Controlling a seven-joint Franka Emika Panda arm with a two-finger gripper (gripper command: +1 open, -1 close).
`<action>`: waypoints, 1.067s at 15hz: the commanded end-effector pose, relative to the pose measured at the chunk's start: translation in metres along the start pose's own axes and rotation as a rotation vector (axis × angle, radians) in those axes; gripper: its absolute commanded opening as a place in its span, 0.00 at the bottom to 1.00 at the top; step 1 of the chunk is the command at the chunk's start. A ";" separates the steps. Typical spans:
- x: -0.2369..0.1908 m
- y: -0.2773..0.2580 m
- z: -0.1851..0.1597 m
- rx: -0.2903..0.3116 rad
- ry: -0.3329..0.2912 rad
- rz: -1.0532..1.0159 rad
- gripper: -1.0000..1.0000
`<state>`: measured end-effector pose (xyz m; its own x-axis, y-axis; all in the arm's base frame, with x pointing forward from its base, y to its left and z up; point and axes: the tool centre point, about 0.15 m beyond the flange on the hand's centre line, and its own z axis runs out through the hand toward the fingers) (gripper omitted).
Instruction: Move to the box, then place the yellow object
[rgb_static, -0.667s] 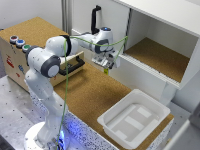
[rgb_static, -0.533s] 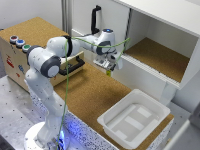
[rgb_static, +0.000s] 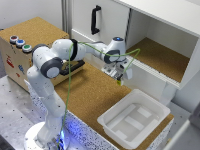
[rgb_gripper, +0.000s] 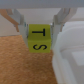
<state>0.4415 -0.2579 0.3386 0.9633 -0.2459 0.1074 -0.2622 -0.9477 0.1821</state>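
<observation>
The yellow object (rgb_gripper: 40, 39) is a small yellow cube with black letters on its faces, clamped between my two fingers (rgb_gripper: 57, 27) in the wrist view. In the exterior view my gripper (rgb_static: 118, 79) hangs above the cork floor with the yellow object (rgb_static: 119, 83) at its tips, shut on it. The box (rgb_static: 159, 107), a shallow white bin with ridges on its floor, lies toward the exterior view's right and nearer the camera than my gripper. Its white rim (rgb_gripper: 67, 57) fills one side of the wrist view, beside and below the cube.
A cork-topped wooden drawer unit (rgb_static: 20, 55) with coloured buttons stands at the exterior view's left. A big white cabinet (rgb_static: 165, 30) with an open cork-floored compartment rises behind my gripper. A yellow-green cable (rgb_static: 75, 75) runs along the arm.
My gripper has carried the yellow cube toward the exterior view's right and a little lower, closer to the white box.
</observation>
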 end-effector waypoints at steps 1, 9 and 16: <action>0.025 0.084 0.025 -0.020 -0.063 0.094 0.00; 0.007 0.189 0.084 0.047 -0.128 0.403 0.00; -0.009 0.181 0.127 0.167 -0.127 0.682 0.00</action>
<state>0.3876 -0.4353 0.2770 0.7055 -0.7030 0.0897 -0.7086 -0.7009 0.0810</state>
